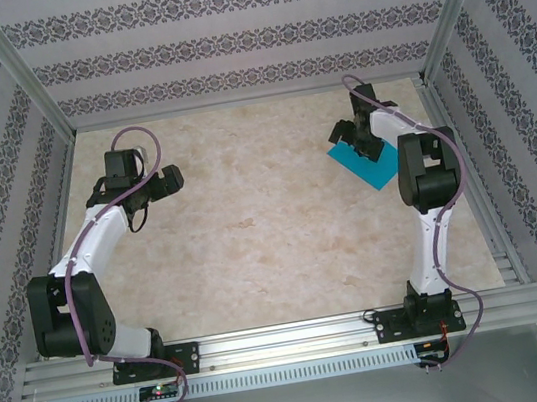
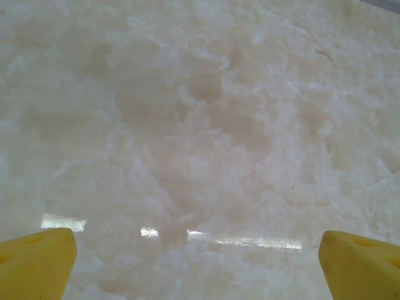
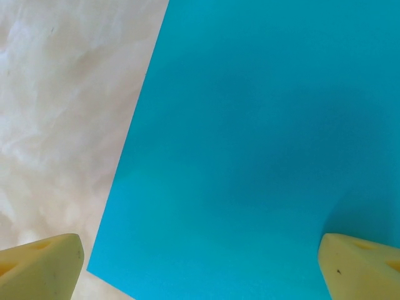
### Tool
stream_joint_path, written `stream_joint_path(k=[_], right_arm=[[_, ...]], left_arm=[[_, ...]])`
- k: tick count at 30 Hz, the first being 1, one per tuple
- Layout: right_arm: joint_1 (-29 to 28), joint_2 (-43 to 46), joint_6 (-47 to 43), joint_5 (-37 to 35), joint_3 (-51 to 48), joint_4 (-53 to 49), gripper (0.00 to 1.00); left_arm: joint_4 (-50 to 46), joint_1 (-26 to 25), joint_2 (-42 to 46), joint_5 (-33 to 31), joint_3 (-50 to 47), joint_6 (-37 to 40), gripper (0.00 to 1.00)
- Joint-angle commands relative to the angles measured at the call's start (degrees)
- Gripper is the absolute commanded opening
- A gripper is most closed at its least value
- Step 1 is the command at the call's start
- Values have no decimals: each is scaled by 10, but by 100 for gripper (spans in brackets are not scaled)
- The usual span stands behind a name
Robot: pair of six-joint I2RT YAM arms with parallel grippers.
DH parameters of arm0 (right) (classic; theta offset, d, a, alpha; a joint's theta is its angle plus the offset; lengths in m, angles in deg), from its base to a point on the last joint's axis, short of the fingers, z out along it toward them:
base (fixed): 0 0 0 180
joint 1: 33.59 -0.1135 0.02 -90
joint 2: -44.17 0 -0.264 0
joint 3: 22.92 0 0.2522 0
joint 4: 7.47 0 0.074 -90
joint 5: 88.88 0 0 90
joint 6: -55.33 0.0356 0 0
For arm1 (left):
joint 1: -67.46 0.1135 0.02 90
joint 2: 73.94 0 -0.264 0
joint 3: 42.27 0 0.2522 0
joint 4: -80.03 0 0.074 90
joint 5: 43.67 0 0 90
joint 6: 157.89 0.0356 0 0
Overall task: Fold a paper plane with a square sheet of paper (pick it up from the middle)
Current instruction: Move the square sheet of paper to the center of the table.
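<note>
The square sheet of paper [image 1: 373, 173] is plain cyan-blue and lies flat and uncreased on the marble-patterned table [image 1: 273, 231], at the back right. My right gripper [image 1: 353, 142] hovers over its far-left part. In the right wrist view the sheet [image 3: 262, 144] spans most of the picture. The right gripper [image 3: 200, 269] is open there: its yellow fingertips [image 3: 44, 265] stand wide apart with nothing between them, one over bare table and the other over the paper. My left gripper [image 1: 173, 181] is at the back left, far from the sheet. It [image 2: 200, 265] is open over bare table.
Patterned walls [image 1: 224, 41] and aluminium posts [image 1: 21, 66] enclose the table on three sides. An aluminium rail [image 1: 289, 339] along the near edge carries both arm bases. The right arm's elbow [image 1: 428, 169] overhangs the sheet's right part.
</note>
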Motion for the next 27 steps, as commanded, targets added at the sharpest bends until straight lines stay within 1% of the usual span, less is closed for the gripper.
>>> stream_joint_path(k=[1,3,7,12,15,17,19,23,27], right_arm=[[-27,24,-12,40,-35,-41,97],[-40,42,-19,63,-64,-36,97],[-83,75,-38,71,-116,-39,97],[-180,112,-40,66,-187,-40,97],[-237,130,-33,73,-189,-42,97],[-258,144,-34,61,-170,-56,97],[-264,162,-33,35,-150,-70,98],[-250,187,-47,-58,-122,-96,98],[-201,168,-63,-60,-115,-106,98]], left_arm=[[-21,-6,5,-2,18,-11,100],[-24,-6,7,-3,19,-10,100],[-24,-6,8,2,19,-11,100],[-25,-7,8,13,15,-19,100],[-25,-7,8,18,11,-21,100],[-25,-7,7,19,11,-22,100],[-26,-7,7,20,12,-21,100],[-27,-7,9,21,12,-20,100],[-29,-7,8,18,11,-19,100]])
